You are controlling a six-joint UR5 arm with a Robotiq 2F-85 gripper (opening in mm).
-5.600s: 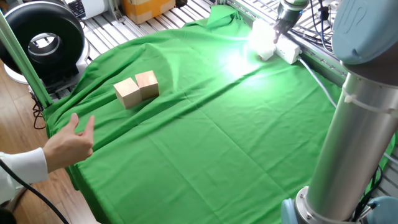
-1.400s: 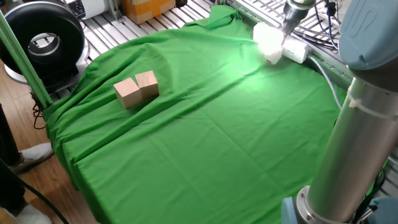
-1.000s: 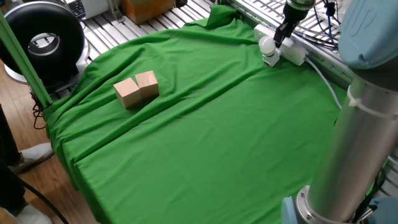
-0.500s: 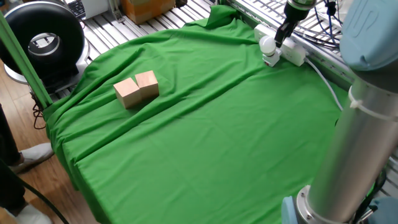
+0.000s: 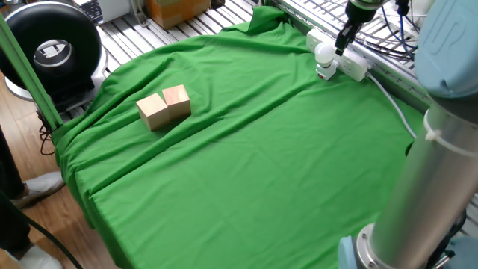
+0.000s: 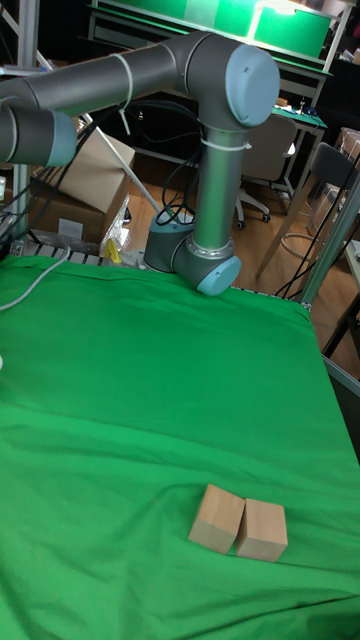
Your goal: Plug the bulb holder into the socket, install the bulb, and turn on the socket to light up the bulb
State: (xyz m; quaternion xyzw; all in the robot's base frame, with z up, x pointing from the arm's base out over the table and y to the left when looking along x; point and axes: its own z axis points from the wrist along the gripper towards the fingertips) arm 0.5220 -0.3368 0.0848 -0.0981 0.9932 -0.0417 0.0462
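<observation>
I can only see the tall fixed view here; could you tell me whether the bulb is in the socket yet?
Observer: Yes, the bulb sits in the holder, which is plugged into the socket.
Operator: Thank you. Is it lit?
Observer: No, it shows no glow.
Operator: And where is the claw, please?
Observer: The claw is raised above the socket, right beside the bulb; I cannot tell whether it is open or shut.
</observation>
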